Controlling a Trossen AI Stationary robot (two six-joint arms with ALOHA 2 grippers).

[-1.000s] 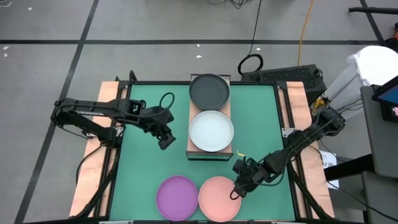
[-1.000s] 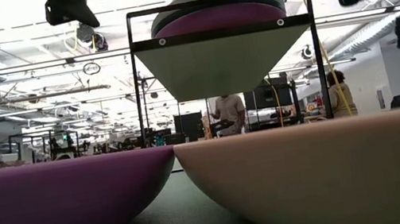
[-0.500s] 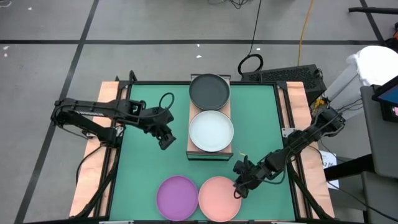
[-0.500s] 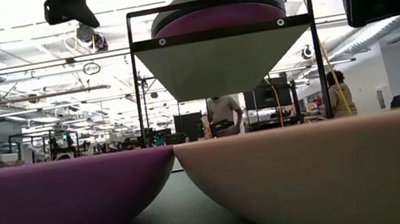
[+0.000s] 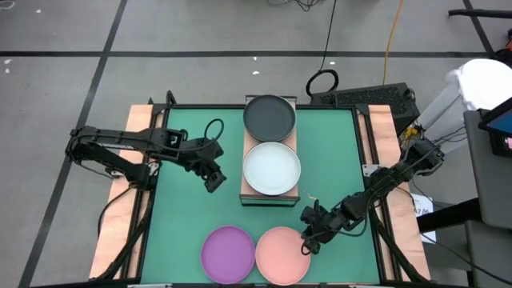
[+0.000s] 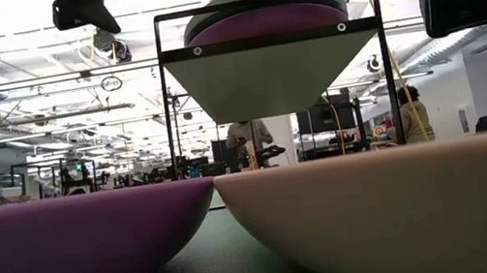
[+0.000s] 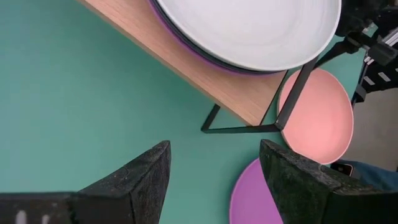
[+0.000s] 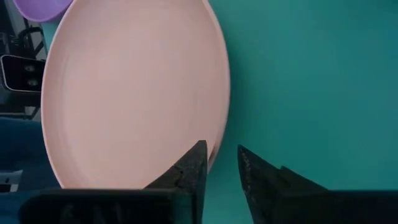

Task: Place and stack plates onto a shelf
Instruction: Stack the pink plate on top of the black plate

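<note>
Pink plate (image 5: 282,254) lies beside right hand (image 5: 307,242).

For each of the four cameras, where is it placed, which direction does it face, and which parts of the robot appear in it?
High: above, facing down on the green mat; both arms.
Low: at table height, facing across; purple plate, pink plate; grippers overhead.
Left wrist: faces the shelf past its open fingers.
Right wrist: faces the pink plate's rim; fingers straddling it.
All four share the pink plate.
</note>
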